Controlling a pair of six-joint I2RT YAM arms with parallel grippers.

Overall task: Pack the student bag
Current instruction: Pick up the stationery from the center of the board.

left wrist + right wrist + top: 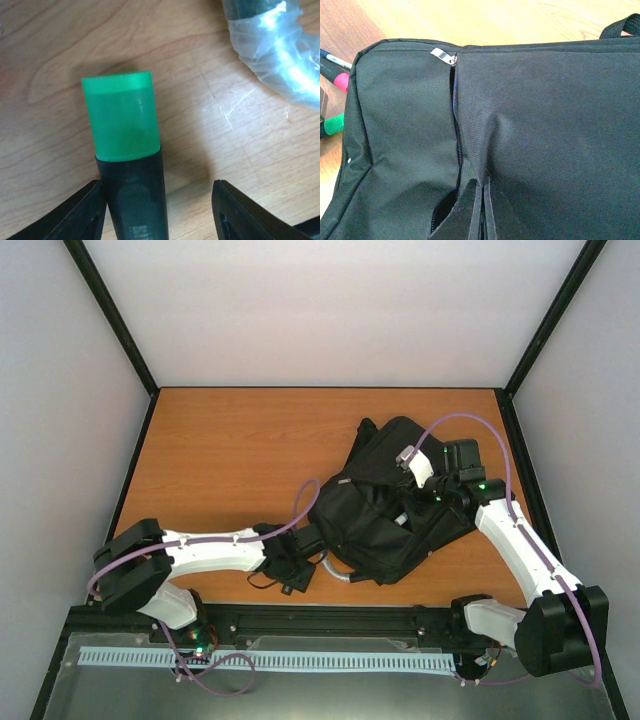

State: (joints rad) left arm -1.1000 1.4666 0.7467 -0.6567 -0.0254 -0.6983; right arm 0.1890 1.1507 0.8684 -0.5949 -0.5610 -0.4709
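The student bag (385, 505) is a large black backpack lying on the right half of the wooden table. My right gripper (482, 186) is shut on a pinched fold of the bag's fabric (485, 150), just beside an open zip slit (456, 130) with a silver zip pull (441, 54). My left gripper (157, 184) is open, low over the table in front of the bag. A highlighter with a green cap (122, 117) and black body lies between its jaws, against the left finger (82, 210) and well clear of the right one.
The bag's grey loop handle (280, 50) curves close to the left gripper and shows in the top view (340, 575). A pink highlighter (340, 81), a green one (332, 125) and a blue pen (332, 60) lie beside the bag. Enclosure walls ring the table (220, 450).
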